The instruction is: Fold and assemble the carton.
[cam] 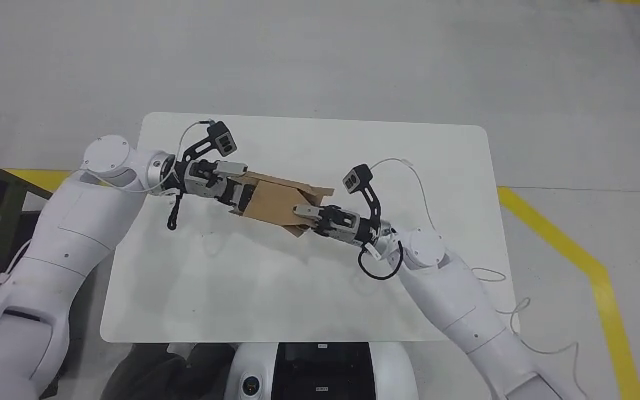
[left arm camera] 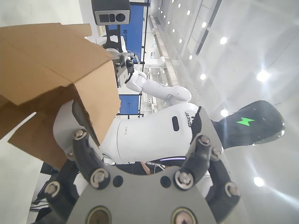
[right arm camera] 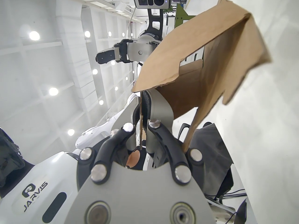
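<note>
Carton (cam: 275,202) hung above mid-table (cam: 300,290), between both arms. Right gripper (right arm camera: 141,120) was pinched on one wall edge; left gripper (left arm camera: 136,114) gaped wide, one finger against a side panel. We judged a firm pinch and squared panels should come before flaps.

The white, round-cornered table (cam: 250,290) stands on seemingly grey floor (cam: 560,80).

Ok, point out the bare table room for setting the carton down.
The table is bare along its far edge behind the carton, and wider on the near side, between carton and near edge. Crowded: the middle, where the left tool and right tool meet the carton.
</note>
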Robot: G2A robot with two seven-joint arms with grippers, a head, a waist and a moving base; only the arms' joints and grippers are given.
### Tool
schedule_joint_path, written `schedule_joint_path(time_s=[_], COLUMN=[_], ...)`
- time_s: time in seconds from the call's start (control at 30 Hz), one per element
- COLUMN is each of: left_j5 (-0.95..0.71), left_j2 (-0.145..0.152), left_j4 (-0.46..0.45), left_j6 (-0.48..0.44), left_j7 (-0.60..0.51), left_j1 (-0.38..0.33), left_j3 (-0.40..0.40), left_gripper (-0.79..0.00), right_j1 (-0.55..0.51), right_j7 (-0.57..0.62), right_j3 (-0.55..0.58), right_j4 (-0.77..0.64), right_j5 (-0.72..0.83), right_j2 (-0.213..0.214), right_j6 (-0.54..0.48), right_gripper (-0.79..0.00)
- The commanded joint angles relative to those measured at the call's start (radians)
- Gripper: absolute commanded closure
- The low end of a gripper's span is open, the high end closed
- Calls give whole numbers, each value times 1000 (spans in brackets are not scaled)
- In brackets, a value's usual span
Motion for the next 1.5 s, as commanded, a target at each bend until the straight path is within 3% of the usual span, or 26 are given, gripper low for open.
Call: schedule_joint_path(time_s=[0.0, 0.03, 0.13, 0.67, 0.9, 1.2, 1.47], left_j5=[-9, -14, -26, -2, 17, 46, 88], left_j2=[4, 5, 9, 23, 23, 21, 17], left_j4=[1, 1, 1, 20, 29, 39, 29], left_j6=[0, 1, 1, -39, -53, -63, -60], left_j7=[0, 0, 0, 0, 0, 0, 21], left_j1=[-4, -5, -10, -48, -56, -56, -40], left_j3=[10, 15, 33, 108, 110, 91, 62], left_gripper=[-517, -376, -311, -289, -197, -179, -80], right_j1=[1, 2, 4, 11, 6, 3, 3], right_j7=[1, 3, 12, 36, 34, 29, 24], right_j3=[-1, -1, -3, 4, 10, 14, 15], right_j4=[3, 4, 8, 33, 27, 20, 20], right_j5=[7, 10, 22, 39, 30, 31, 25], right_j2=[-2, -3, -6, -16, -18, -21, -25], right_j6=[1, 1, 1, -1, 4, 15, 22], right_gripper=[0, 0, 0, 0, 0, 0, 0])
